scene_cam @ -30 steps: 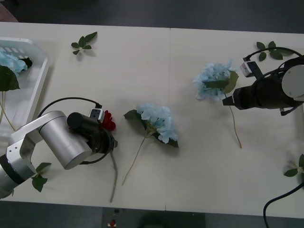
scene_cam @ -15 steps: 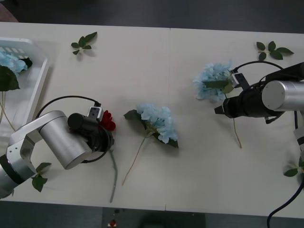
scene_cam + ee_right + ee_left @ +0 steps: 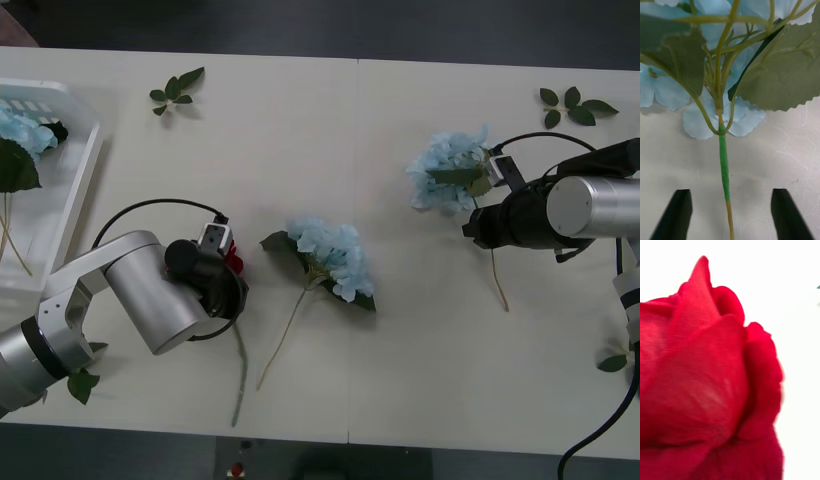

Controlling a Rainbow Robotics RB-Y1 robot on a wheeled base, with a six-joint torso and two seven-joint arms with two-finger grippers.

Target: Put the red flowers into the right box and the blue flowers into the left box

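Right claw [image 3: 730,213] open astride blue flower [image 3: 724,108] stem; left arm [image 3: 150,290] over rose [image 3: 711,390].

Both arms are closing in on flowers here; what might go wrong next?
1. The right hand is open astride the thin stem of a blue flower; closing off-centre might miss it.
2. The left hand sits right against the red rose, so it may crush the bloom rather than grip the stem.
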